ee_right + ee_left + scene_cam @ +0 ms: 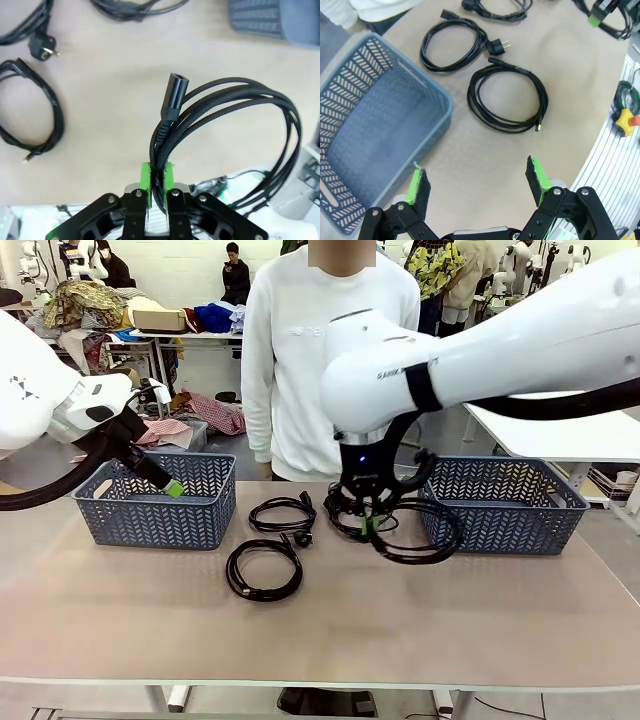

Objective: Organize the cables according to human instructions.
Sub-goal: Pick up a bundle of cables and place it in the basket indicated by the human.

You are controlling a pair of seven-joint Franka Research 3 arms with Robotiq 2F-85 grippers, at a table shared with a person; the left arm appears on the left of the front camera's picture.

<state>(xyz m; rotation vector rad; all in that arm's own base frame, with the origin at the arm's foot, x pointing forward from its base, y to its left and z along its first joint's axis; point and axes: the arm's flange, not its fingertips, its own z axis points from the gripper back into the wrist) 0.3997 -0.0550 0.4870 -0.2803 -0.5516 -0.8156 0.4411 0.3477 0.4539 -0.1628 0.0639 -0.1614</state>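
Nearest the robot's side of the beige table top [420,630], a thin black power cord coiled in a flat loop [265,570] lies by itself; in the left wrist view [507,97] its small end shows a gold-coloured tip too tiny to read. Just beyond it lies a second coiled black cord with a round two-pin plug [283,514], close to the first, though whether they touch is unclear. To its right the right gripper [368,527] points down at the table, its green pads pinched tight on a black braided cord [425,535] whose loops hang toward the right basket and are clear of the table. The right wrist view shows the strands squeezed between the pads [156,176] and a blocky connector [174,95] standing up above them. A third black coil [340,512] sits behind that gripper, mostly hidden by it, and is cut off at the top edge in the left wrist view [497,10]. The left gripper [172,487] hovers over the near rim of the left dark blue-grey plastic lattice basket [150,525], jaws spread wide and holding nothing [476,170]; one finger is hidden in the front view. A matching right lattice basket [510,510] stands at the far right, partly masked by the hanging loops. Beyond the table's far edge stands a person in a white sweatshirt [290,360], hands hard to make out.
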